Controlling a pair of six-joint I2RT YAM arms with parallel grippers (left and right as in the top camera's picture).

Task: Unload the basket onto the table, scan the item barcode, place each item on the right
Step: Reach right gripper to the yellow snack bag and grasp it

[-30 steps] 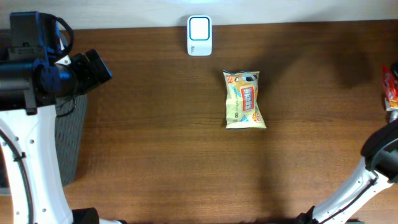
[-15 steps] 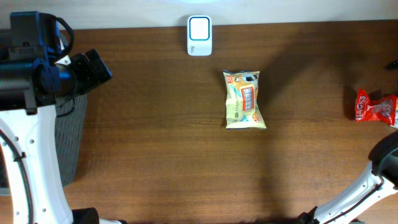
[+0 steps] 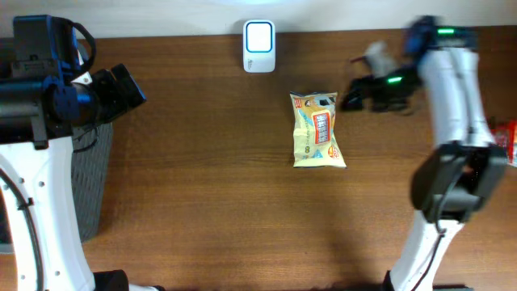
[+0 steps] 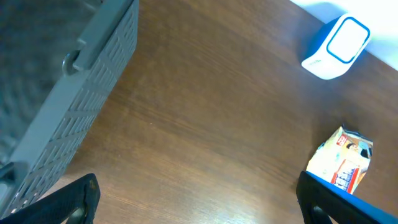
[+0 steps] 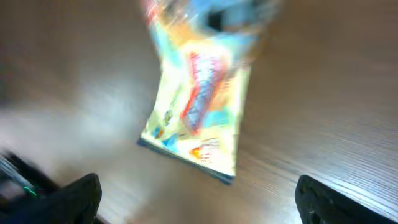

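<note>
Snack bag (image 3: pixel 318 129) flat on table (image 3: pixel 202 202) | grey basket (image 4: pixel 93 81) contents unclear

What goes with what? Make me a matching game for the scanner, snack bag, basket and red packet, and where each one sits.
Things:
1. scanner
2. snack bag
3. basket
4. red packet

Places, seen from overhead:
a. far left
b. in the middle
c. far right
d. at the back

Pairs: 1-d, 2-b, 3-a, 4-c.
</note>
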